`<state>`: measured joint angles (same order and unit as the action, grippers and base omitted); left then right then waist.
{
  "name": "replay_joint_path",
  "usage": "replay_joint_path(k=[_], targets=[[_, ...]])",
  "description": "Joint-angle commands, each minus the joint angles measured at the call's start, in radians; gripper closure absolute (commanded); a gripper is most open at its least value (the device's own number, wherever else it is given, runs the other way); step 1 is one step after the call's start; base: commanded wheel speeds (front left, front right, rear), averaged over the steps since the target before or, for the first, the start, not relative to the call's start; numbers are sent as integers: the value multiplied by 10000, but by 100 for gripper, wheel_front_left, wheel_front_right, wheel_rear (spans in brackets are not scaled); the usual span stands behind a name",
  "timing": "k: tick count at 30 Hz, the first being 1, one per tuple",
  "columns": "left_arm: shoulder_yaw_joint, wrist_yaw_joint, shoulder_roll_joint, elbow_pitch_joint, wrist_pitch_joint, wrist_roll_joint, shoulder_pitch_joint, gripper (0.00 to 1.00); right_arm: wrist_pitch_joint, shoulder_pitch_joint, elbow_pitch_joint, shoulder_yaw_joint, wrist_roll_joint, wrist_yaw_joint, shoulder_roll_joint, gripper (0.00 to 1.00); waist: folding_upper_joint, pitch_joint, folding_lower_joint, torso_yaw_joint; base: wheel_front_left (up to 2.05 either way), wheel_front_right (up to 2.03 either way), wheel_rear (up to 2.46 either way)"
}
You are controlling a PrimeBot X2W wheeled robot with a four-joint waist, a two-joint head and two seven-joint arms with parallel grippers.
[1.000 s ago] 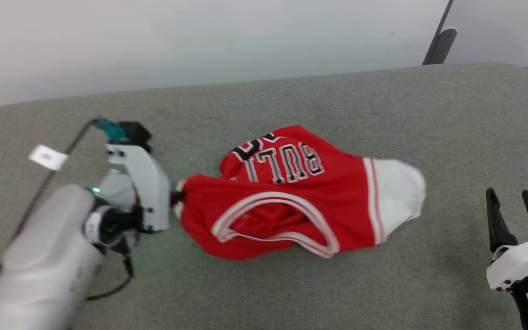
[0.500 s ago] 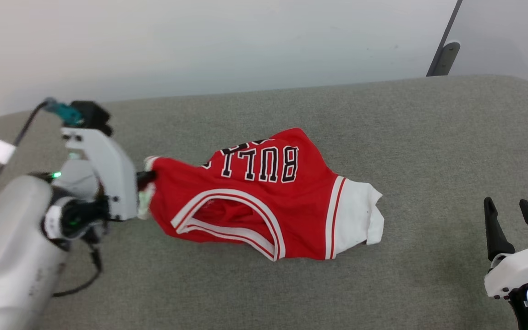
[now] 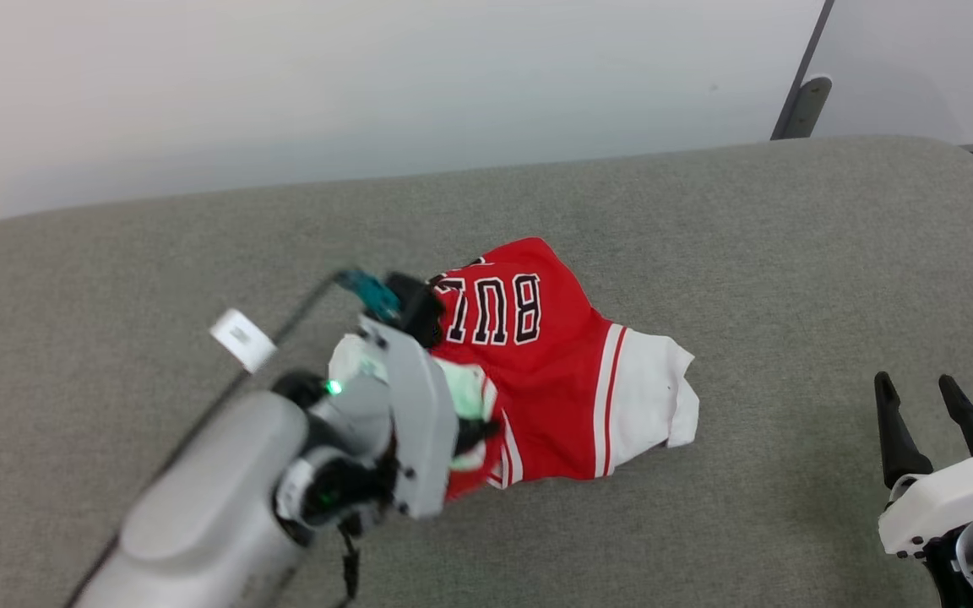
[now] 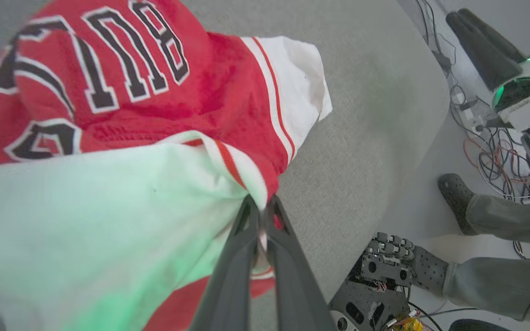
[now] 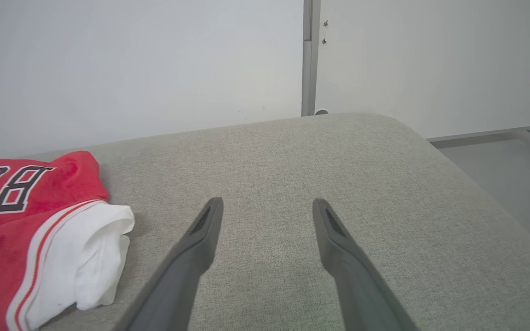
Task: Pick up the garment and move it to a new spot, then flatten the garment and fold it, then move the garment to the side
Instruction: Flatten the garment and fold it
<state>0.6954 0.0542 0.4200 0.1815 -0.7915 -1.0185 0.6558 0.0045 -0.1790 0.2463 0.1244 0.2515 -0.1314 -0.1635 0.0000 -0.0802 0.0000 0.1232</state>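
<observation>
The garment (image 3: pixel 554 363) is a red jersey with white sleeves and black "BUL" lettering, lying bunched on the grey padded surface (image 3: pixel 706 236). My left gripper (image 3: pixel 474 435) hovers over the garment's near left part, shut on the trimmed edge of a white sleeve. In the left wrist view its fingers (image 4: pixel 260 209) pinch that striped edge, and the garment (image 4: pixel 154 115) hangs folded over itself below. My right gripper (image 3: pixel 915 384) stands open at the lower right, apart from the cloth. In the right wrist view its fingers (image 5: pixel 268 202) spread over bare fabric, with the garment (image 5: pixel 25 207) to the left.
A white wall and a grey post (image 3: pixel 799 93) stand behind the surface, whose rounded edge drops off at the right. A white tag (image 3: pixel 241 339) hangs on the left arm's cable. A person's shoe (image 4: pixel 453 197) and cables (image 4: pixel 490 151) are on the floor beyond the edge.
My left gripper has swung from the garment's left end toward the middle, carrying the sleeve over the body, so the garment is now doubled up and narrower. The right gripper has stayed put.
</observation>
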Motion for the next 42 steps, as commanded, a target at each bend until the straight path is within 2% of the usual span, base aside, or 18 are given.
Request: replay_joint_path(k=[1,2,3,5,6,7,8,12,19,28,42], targets=[[246,121,-103,203,-12,198,-184,100,-35,-101,28,-36,82,14,30,0,0,-78,0,52,0,0,0],[406,172,-150,358,58,335,-236,100,-32,-142,50,-53,91,14,42,0,0,-109,0,65,0,0,0],[562,228,-221,532,146,471,-283,82,-35,-183,71,-67,101,14,45,0,0,-142,0,73,0,0,0],[838,360,-348,881,304,652,-395,75,-55,-211,102,-79,131,14,53,0,0,-192,0,82,0,0,0],[931,397,-373,1057,437,768,-402,55,-64,-206,130,-83,135,14,58,0,0,-210,0,81,0,0,0],[1002,438,-401,1237,596,891,-382,13,-62,-229,153,-81,143,14,64,0,0,-224,0,73,0,0,0],[1089,466,-445,1432,725,994,-385,0,-81,-261,161,-86,141,14,62,0,0,-233,0,65,0,0,0],[1144,605,-562,1836,1036,953,-249,0,-140,-313,224,-78,119,14,15,0,0,-230,0,5,0,0,0],[673,663,-262,1651,1196,558,158,0,-198,-267,179,-24,72,14,-5,0,0,-166,0,-113,0,0,0],[-72,351,531,1409,1280,353,529,0,-162,-81,130,-23,15,14,-33,0,0,101,0,-270,0,0,0],[9,276,875,2660,1341,546,310,0,-57,73,-166,-138,53,15,-143,0,0,204,0,-238,0,0,0]])
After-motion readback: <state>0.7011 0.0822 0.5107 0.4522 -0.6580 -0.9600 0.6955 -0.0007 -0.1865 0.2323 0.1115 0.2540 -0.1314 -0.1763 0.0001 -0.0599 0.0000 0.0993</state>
